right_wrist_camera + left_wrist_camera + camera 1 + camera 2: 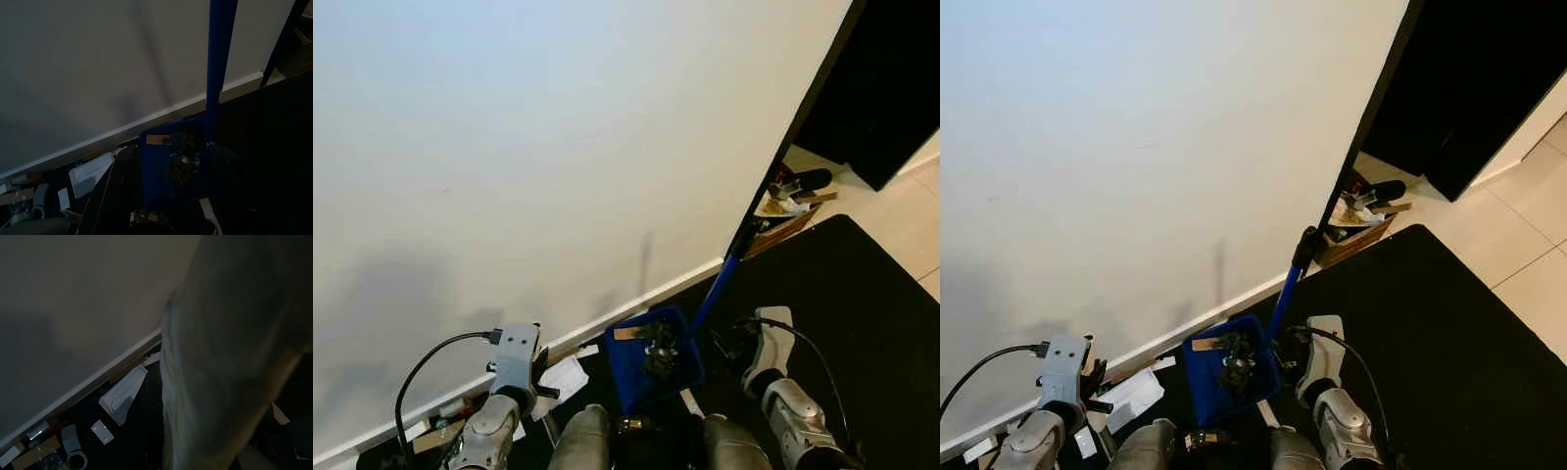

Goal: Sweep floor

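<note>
Blue plastic dustpan (653, 370) on a long blue upright handle (1285, 292), low centre of the head views, resting on black matting (862, 313) close to the white skirting board (636, 304). Holds a dark clump of swept debris (661, 357) and a strip of brown card (628, 333). Handle rising toward the black edge of a doorway, upper right.

Right gripper (766, 338) at lower right, just beside the handle's foot; hold on it not clear, finger state impossible to tell. Left gripper (517, 357) at lower left, near the wall; finger state likewise impossible to tell.

Scattered along the skirting at lower left: white paper packets (122, 394), small white cards (102, 432), a roll of tape (76, 461), brown card scraps. More cardboard and clutter (788, 201) at the doorway, upper right.

Judged as mid-task: some rubbish collected, much left against the wall. Best done by keeping the pan level so the load stays in, setting its lip flat on the matting facing the litter, and drawing the papers away from the skirting.
</note>
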`<state>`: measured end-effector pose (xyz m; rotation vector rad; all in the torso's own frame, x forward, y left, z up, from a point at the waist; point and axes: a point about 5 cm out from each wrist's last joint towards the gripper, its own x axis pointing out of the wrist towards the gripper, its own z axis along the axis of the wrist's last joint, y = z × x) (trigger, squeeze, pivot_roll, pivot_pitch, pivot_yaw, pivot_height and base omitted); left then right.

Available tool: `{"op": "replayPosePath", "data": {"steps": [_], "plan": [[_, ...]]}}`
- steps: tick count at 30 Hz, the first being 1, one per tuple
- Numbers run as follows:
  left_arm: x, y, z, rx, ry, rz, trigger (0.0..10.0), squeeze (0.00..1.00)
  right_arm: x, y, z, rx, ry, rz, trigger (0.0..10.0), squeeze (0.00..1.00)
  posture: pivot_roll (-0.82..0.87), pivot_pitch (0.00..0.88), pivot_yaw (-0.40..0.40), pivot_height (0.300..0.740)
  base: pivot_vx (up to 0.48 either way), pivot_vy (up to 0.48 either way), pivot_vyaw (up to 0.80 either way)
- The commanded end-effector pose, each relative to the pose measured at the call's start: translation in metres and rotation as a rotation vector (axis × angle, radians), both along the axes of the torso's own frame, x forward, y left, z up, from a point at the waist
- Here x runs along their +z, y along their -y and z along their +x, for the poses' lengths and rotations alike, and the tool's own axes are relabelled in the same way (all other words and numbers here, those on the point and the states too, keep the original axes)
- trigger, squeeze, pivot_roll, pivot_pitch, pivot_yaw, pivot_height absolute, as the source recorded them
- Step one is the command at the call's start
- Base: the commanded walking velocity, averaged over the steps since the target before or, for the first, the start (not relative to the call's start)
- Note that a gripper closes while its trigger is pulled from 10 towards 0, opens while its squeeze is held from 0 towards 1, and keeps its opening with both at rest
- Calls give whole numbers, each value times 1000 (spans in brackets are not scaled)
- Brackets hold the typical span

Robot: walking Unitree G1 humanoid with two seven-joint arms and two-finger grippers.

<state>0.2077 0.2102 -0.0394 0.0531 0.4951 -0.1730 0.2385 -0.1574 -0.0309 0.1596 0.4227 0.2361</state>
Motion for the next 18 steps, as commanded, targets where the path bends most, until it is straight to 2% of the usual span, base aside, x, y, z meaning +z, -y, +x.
{"op": "replayPosePath", "data": {"steps": [1, 18], "plan": [[-7, 14, -7, -16, -26, -39, 10000, 0, -4, 4, -6, -12, -25, -3, 10000, 0, 75, 141, -23, 740, 0, 0, 0], [-6, 14, -6, -16, -25, -39, 10000, 0, -4, 5, -6, -12, -24, -3, 10000, 0, 74, 145, -23, 740, 0, 0, 0]]}}
